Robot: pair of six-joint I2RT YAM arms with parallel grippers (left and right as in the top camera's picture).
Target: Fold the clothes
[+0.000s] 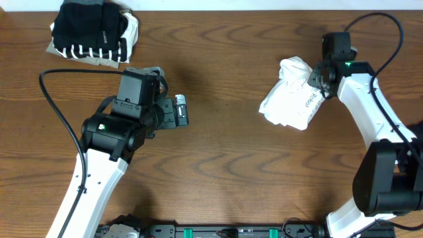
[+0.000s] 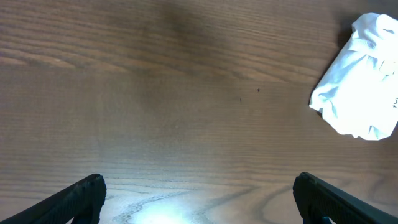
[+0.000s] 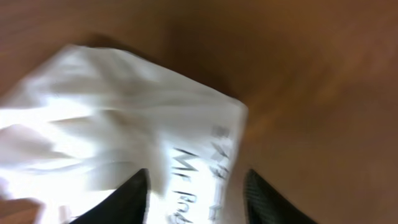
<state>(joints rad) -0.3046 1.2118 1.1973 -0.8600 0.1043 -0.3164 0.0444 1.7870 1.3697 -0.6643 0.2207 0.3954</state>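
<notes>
At 10 o'clock on the table (image 1: 225, 165) sits one pile (image 1: 92, 33) of clothes: black, black-and-white striped and beige layers, too bunched to count singly. It lies at about 11 o'clock from the left gripper (image 1: 180, 112), which hangs released over bare wood, fingers spread wide and holding nothing.

One white T-shirt (image 1: 289, 102) lies crumpled at 3 o'clock from that gripper, well apart from it. The shirt's long axis runs roughly from 1 to 7 o'clock, lettering toward the lower right edge.

The right gripper (image 3: 196, 193) sits at the shirt's 1 o'clock end, touching or just above it. Its wrist view is blurred, but the jaws stand apart, with bare wood showing between the cloth's edge and one finger, so it looks released. The cloth spreads toward 8 o'clock from it.

The right arm is far nearer. Any spreading move likely starts there, the left reaching across toward 3 o'clock.
</notes>
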